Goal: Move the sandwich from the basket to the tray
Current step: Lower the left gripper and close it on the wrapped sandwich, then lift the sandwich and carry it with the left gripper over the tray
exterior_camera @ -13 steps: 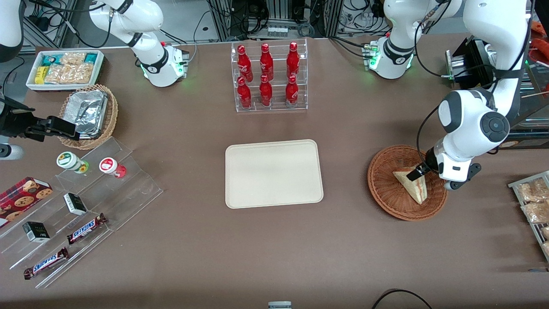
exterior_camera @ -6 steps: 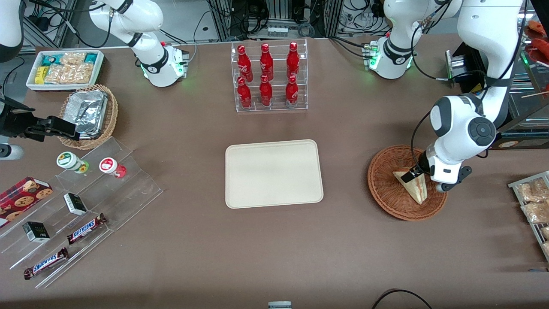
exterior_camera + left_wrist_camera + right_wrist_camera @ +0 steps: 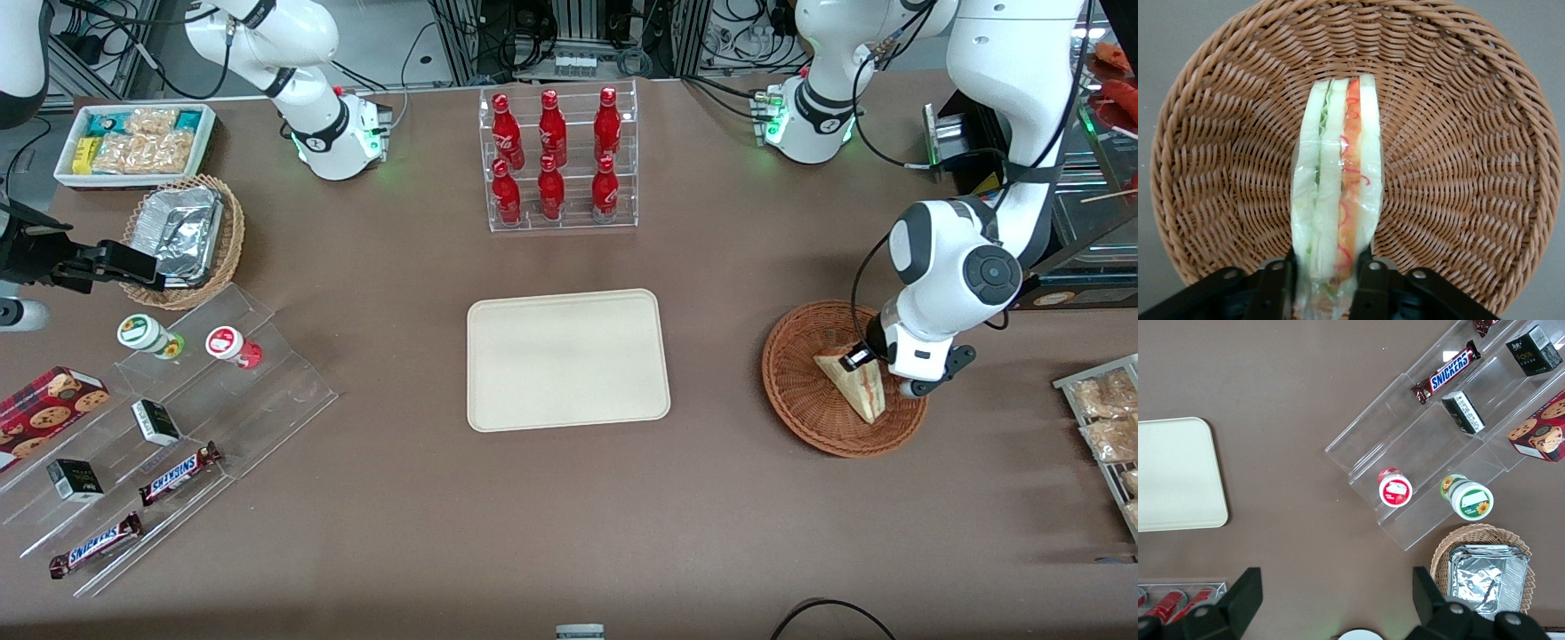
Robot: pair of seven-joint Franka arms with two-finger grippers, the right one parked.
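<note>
The gripper (image 3: 1321, 283) is mostly cut off at the frame edge, and the sandwich (image 3: 1335, 193) hides its fingertips' inner faces.

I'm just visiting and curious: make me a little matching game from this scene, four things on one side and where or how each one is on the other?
Things:
1. sandwich
2. tray
3. gripper
4. red bottles

States:
A. standing in a clear tiered rack
B. lying in the basket
C. bare, nothing on it
D. fingers either side of the sandwich's end

Pairs: 1-B, 2-C, 3-D, 4-A
</note>
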